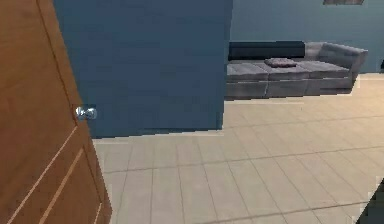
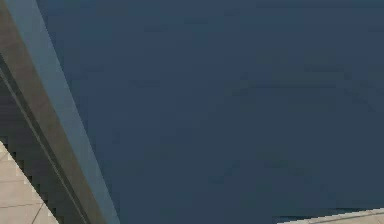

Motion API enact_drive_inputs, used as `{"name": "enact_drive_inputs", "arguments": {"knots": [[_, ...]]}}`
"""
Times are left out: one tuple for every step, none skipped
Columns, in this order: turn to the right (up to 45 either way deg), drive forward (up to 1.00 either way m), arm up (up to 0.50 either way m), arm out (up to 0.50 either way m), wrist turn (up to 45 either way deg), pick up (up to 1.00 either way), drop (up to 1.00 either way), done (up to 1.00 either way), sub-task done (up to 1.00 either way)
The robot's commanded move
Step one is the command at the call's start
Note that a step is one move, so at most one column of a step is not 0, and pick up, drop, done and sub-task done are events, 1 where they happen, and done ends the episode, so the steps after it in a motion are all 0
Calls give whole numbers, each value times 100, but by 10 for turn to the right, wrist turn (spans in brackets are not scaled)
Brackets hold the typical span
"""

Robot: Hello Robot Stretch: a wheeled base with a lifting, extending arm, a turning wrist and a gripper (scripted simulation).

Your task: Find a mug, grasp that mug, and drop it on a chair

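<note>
Door: a brown panelled door [image 1: 40,120] takes up the forward view's left, cut off by the left and bottom edges. A round silvery knob [image 1: 86,113] sits at its right edge.
Wall: a blue wall [image 1: 140,65] stands just right of the door and hides the left end of what lies beyond it.
Sofa: a grey sofa [image 1: 300,78] stands well back at the forward view's right, its left end hidden behind the blue wall.
On the sofa: a small dark lump [image 1: 281,63] lies on the seat, too small to tell what it is.
Floor: pale tiled floor [image 1: 250,160] runs from the wall toward the camera. A dark patch in the bottom right corner is hard to make out.
Arm side view: a dark blue surface [image 2: 230,110] stands close. A grey-brown slanting strip [image 2: 45,120] runs down the left.
Gripper: I cannot tell whether the gripper is wide, narrow or holding anything.
Mug: I cannot tell where the mug is.
</note>
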Motion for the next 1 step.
{"name": "enact_drive_inputs", "arguments": {"knots": [[-30, 0, 0, 0, 0, 0, 0, 0, 0]]}}
